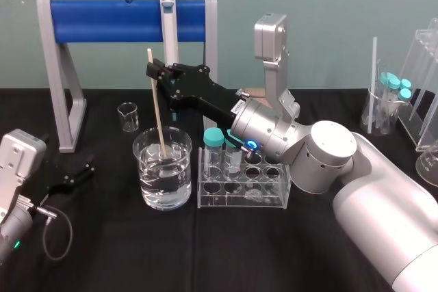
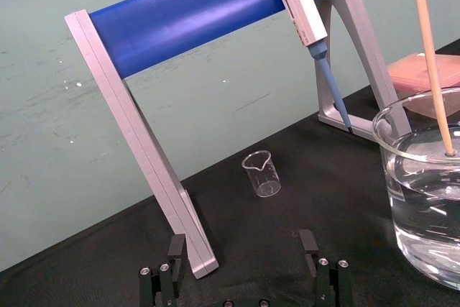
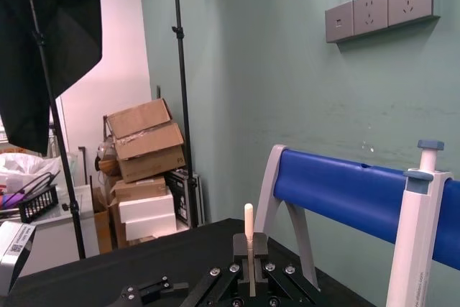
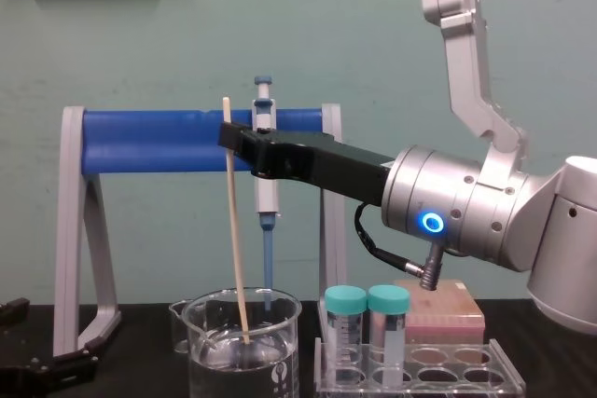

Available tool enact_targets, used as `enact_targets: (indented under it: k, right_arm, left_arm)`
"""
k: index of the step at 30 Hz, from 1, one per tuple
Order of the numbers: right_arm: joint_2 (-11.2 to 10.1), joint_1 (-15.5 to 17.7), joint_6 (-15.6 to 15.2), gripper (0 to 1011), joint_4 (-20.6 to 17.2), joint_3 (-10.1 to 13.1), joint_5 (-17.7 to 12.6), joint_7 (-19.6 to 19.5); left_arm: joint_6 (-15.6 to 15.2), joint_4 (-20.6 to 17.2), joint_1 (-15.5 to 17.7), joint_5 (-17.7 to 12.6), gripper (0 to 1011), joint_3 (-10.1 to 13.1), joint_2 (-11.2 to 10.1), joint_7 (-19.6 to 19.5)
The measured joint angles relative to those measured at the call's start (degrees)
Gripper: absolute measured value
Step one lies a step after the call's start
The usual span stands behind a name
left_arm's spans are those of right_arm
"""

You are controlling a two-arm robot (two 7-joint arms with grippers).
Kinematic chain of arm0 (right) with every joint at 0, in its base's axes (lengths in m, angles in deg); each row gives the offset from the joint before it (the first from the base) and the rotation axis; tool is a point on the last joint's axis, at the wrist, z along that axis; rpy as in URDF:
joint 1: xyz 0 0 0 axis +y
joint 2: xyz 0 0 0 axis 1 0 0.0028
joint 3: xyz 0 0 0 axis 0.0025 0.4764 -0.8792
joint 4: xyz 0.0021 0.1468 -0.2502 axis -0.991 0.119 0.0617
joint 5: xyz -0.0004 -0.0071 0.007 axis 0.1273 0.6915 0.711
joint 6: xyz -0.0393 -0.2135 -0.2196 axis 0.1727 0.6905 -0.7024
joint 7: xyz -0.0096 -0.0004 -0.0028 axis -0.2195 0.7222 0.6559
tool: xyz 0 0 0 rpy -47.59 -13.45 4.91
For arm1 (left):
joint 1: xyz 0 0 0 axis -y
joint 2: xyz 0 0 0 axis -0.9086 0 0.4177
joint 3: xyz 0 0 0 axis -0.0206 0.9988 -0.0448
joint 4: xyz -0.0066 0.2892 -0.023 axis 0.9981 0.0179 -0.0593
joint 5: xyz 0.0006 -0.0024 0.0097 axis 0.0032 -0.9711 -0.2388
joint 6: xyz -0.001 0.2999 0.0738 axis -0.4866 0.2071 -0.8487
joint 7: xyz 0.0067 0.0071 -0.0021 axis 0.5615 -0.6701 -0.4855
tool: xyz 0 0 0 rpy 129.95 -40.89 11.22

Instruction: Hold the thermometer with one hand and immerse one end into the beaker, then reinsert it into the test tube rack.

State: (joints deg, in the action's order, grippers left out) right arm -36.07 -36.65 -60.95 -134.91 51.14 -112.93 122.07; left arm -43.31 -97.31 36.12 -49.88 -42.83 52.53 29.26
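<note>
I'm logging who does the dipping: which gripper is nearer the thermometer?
Right. The right gripper holds the thermometer near its top, jaws shut on it, above the beaker. The left gripper rests low to the beaker's left, jaws open, apart from the rod.

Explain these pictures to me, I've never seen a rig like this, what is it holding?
It is a two-armed robot at a black table. One picture looks down from its head, one across from its chest, one from each wrist. The right tool, a black two-fingered clamp, grips a thin cream thermometer by its upper part; the lower end dips into water in the large glass beaker. The left tool sits open and empty at the left. Beside the beaker stands a clear test tube rack with two capped tubes. Behind are a small beaker and a pipette hanging on a blue-barred stand.
</note>
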Motion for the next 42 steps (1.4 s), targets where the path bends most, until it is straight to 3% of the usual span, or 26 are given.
enact_targets:
  k: [42]
  right_arm:
    - [0.78,0.39,0.28,38,2.68,0.69,0.32,1.89]
  left_arm:
    - [0.00,0.00,0.00,0.00,1004,0.00,0.00,0.00]
